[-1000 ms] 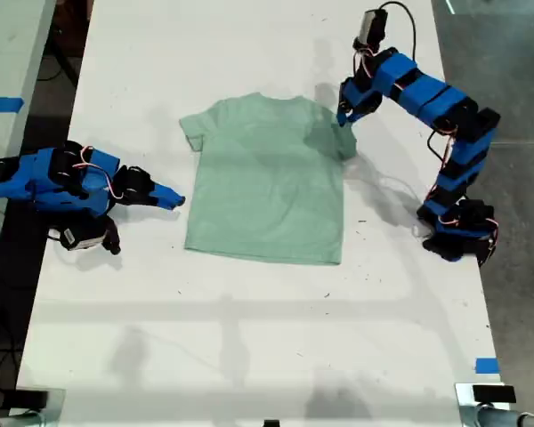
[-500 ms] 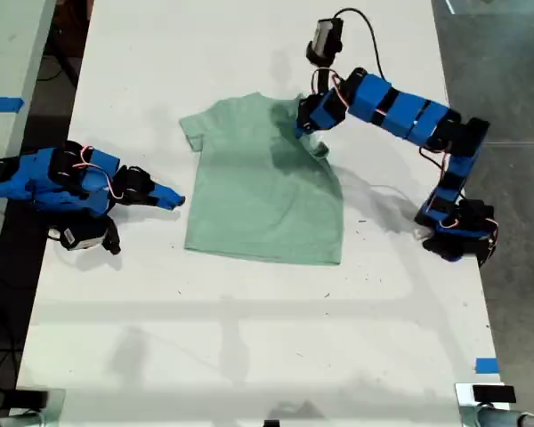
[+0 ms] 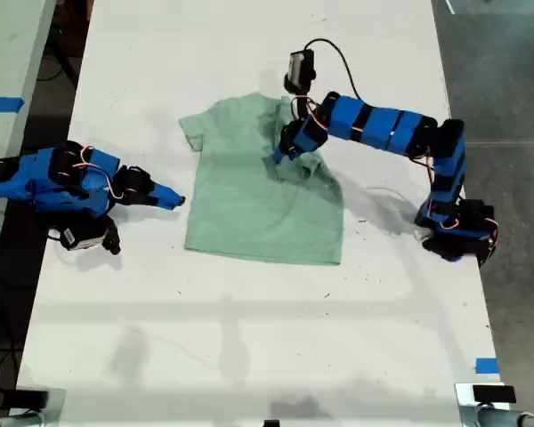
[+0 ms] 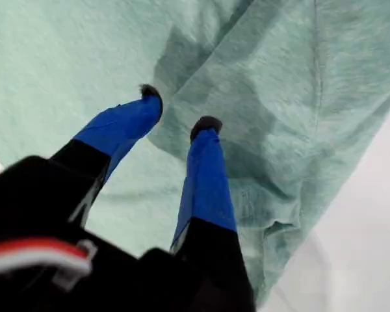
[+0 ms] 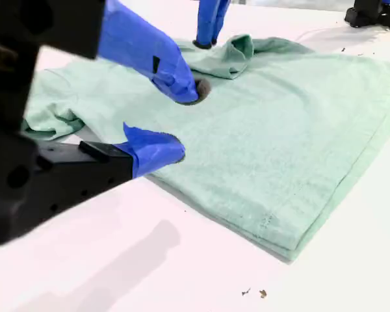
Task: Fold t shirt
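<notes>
The t shirt [image 4: 273, 97] is matt, softly fuzzy cloth; the table [image 3: 249, 338] is smooth, faintly glossy white.

A robotics lab or workshop: a long white table [image 3: 249, 338] carries two small blue arms with bare servo wiring, blue tape marks [image 3: 486, 365] sit by the table's near edge, grey concrete floor [image 3: 507, 71] lies past the exterior view's right edge

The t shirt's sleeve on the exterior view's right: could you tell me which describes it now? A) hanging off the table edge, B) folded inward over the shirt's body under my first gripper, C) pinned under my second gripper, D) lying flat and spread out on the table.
B: the t shirt has that sleeve turned in over its body, with my first gripper over the fold.
</notes>
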Robot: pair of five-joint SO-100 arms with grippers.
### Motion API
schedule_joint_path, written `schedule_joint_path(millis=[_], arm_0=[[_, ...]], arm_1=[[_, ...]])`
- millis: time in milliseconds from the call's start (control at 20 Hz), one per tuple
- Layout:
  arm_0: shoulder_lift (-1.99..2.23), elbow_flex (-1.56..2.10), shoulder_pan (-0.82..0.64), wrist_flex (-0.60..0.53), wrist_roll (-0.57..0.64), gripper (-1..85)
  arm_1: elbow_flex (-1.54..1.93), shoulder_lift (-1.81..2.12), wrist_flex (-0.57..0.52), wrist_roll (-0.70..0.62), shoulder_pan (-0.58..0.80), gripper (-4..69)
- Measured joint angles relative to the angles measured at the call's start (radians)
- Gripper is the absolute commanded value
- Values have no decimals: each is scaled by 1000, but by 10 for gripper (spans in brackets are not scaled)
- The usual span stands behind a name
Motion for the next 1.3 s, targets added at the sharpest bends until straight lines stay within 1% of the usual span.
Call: schedule_joint_path(millis=[150,250,300,350,400,500,550,650,700,750,850,950,1000,1100,1150,1250,1300], arm_0=[[0,0,0,0,0,110],[0,0,0,0,0,110],[0,0,0,0,0,110],[0,0,0,0,0,110],[0,0,0,0,0,110],[0,0,0,0,0,110],[0,0,0,0,0,110],[0,0,0,0,0,110],[0,0,0,0,0,110],[0,0,0,0,0,110],[0,0,0,0,0,111],[0,0,0,0,0,111],[0,0,0,0,0,111],[0,0,0,0,0,111],[0,0,0,0,0,111],[0,0,0,0,0,111],[2,0,0,0,0,111]], arm_1=[[-15,124,112,-9,29,126],[-3,261,181,-9,64,106],[17,344,218,-9,77,37],[46,430,255,-6,81,12],[84,518,288,5,80,12],[236,723,301,38,29,12],[347,836,301,71,-14,12],[649,1111,209,135,-110,12],[827,1275,158,156,-138,12],[1008,1443,130,169,-143,12],[1353,1784,121,172,-144,12],[1638,2128,144,161,-146,12],[1729,2209,137,150,-149,12],[1907,2250,25,129,-166,12],[1973,2250,-5,155,-127,12],[1982,2263,17,210,-92,14],[1983,2264,21,229,-103,52]])
